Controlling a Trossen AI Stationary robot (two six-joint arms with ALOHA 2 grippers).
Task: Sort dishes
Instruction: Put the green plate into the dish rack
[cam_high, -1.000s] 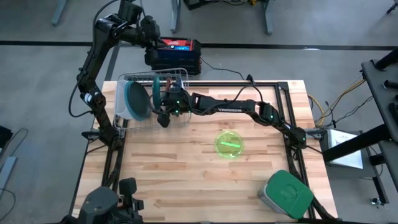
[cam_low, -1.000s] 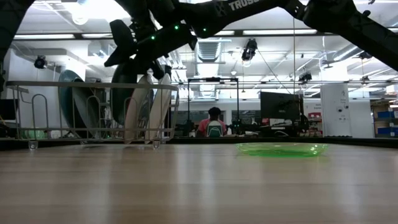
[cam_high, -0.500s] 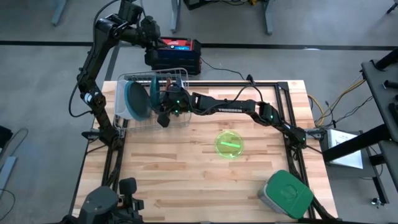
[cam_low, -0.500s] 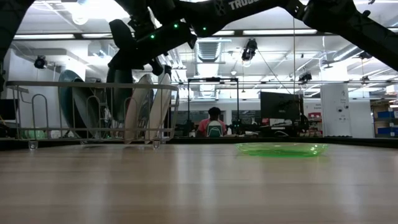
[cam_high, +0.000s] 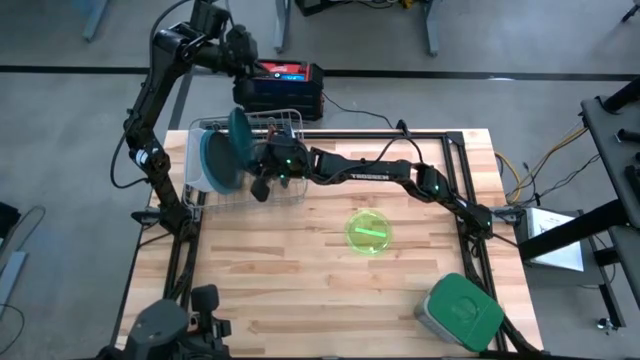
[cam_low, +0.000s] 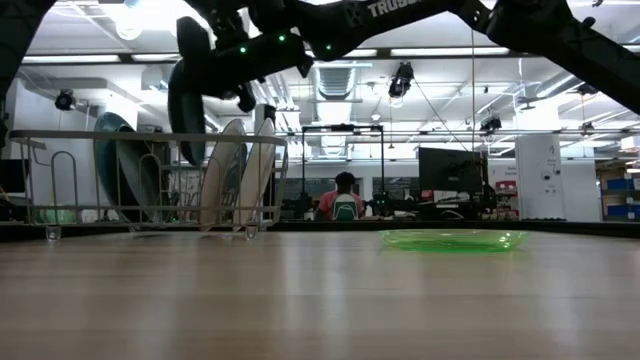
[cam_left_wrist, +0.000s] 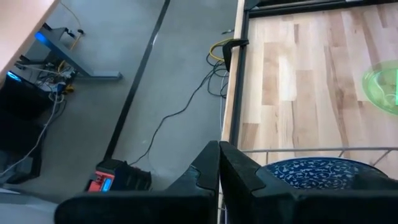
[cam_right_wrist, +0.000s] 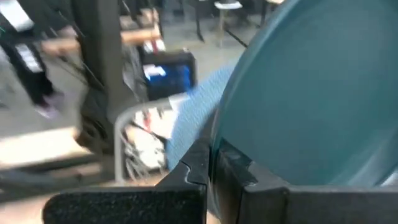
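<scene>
Lifted since a second ago, the teal plate (cam_high: 239, 130) now hangs edge-up partly above the rack (cam_high: 285, 125), pinched at its rim by the right gripper (cam_high: 258, 160) with its lower edge still among the wires, while the left gripper (cam_left_wrist: 219, 163) waits clenched behind the table (cam_high: 300, 290)

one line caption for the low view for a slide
Right gripper lifts a dark teal plate out of the wire rack; lime green plate lies flat on the table.

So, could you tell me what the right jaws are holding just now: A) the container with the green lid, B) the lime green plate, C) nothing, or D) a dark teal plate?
D: the right gripper is shut on the dark teal plate, held on edge partly above the wire rack.
</scene>
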